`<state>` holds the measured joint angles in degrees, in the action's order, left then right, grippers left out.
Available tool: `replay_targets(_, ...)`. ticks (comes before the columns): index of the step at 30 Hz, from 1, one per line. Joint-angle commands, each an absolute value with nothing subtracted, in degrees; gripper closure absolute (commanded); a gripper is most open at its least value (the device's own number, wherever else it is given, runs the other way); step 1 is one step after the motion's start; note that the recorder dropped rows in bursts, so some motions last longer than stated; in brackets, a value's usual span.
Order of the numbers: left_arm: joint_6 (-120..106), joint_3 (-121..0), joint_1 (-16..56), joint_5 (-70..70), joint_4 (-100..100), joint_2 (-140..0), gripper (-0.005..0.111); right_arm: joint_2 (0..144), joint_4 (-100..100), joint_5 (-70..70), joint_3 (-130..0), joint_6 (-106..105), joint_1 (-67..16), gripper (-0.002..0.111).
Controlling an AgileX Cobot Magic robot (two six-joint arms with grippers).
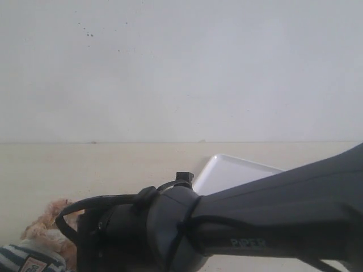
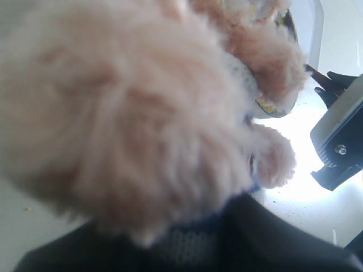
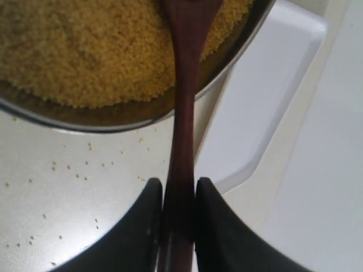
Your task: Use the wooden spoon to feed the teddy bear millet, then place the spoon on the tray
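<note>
Spoon (image 3: 184,85) pinched in right hand (image 3: 178,184), tip at millet (image 3: 85,51)

right end effector (image 3: 178,192) has both dark fingers (image 3: 142,226) pinched tight on the spoon (image 3: 184,85) handle. left end effector (image 2: 193,249) is a dark blur pressed close against the bear (image 2: 125,113), its grip unreadable. one dark arm (image 1: 272,221) lies level, its cabled wrist just beside the bear.
</note>
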<state>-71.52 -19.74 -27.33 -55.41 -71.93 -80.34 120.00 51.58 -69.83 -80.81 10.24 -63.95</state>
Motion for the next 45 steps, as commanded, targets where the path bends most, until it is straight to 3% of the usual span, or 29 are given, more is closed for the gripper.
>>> replay_targets(1, -71.7, -19.6, -27.5, -56.3, -73.0, -79.8, 0.103, 118.3, 50.7, -70.0, -80.7, 11.2, -63.9, 0.108)
replay_targets(45, -71.7, -19.6, -27.5, -56.3, -73.0, -79.8, 0.103, 114.3, 29.3, -70.0, -86.4, 12.1, -61.1, 0.108)
